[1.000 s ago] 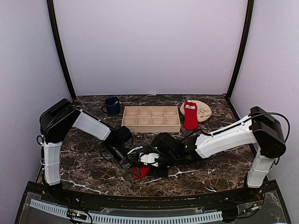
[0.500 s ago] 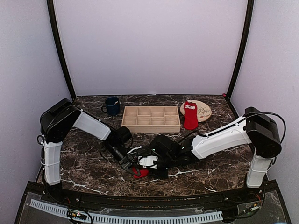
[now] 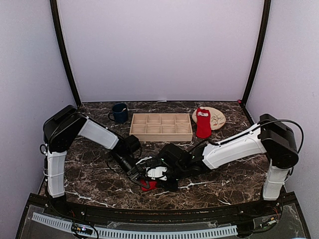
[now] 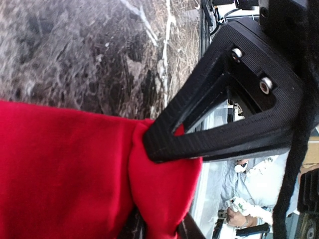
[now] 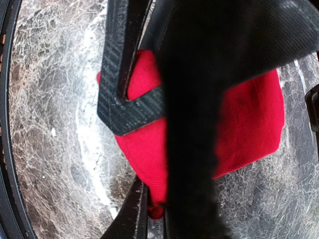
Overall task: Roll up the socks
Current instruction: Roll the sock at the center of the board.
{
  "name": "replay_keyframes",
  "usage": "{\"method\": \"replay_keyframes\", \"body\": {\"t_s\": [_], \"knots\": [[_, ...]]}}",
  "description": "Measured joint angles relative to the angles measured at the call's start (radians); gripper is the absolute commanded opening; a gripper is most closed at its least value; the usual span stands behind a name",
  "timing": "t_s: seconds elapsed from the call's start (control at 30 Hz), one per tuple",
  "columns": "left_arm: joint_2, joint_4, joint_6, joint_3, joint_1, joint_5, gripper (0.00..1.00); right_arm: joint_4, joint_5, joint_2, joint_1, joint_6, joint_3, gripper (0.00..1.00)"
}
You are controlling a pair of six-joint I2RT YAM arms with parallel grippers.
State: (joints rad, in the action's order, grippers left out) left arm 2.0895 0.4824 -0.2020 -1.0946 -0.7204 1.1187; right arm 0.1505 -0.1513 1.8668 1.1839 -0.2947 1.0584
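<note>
One red sock (image 3: 148, 185) lies bunched on the marble near the table's front, and both grippers meet at it. In the left wrist view this sock (image 4: 65, 174) fills the lower left, and my left gripper (image 4: 155, 194) is shut on a bulging fold of it. My right gripper (image 5: 145, 172) is shut on the folded edge of the same sock (image 5: 249, 129); a dark blurred shape hides the sock's middle there. From above, the left gripper (image 3: 139, 175) and right gripper (image 3: 158, 174) nearly touch. The other red sock (image 3: 203, 123) lies flat at the back right, its top end on the plate.
A wooden compartment tray (image 3: 161, 126) stands at the back centre. A dark blue mug (image 3: 119, 113) is to its left, and a round tan plate (image 3: 215, 117) to its right. The black table edge (image 3: 149, 211) runs just in front of the grippers.
My right gripper's jaws have closed onto the sock and the arm has shifted slightly left. The left gripper's jaws have eased a little apart, with the sock still between them.
</note>
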Motion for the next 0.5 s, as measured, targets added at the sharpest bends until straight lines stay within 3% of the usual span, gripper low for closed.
{"method": "replay_keyframes", "body": {"t_s": [0.17,0.5], "knots": [[-0.008,0.007,0.039,0.0,0.0,-0.012,0.26,0.0,-0.006,0.001,0.0,0.0,0.0,0.04],[-0.096,0.014,0.121,0.003,0.004,-0.187,0.27,-0.012,0.005,0.002,0.0,0.017,0.0,0.03]]}}
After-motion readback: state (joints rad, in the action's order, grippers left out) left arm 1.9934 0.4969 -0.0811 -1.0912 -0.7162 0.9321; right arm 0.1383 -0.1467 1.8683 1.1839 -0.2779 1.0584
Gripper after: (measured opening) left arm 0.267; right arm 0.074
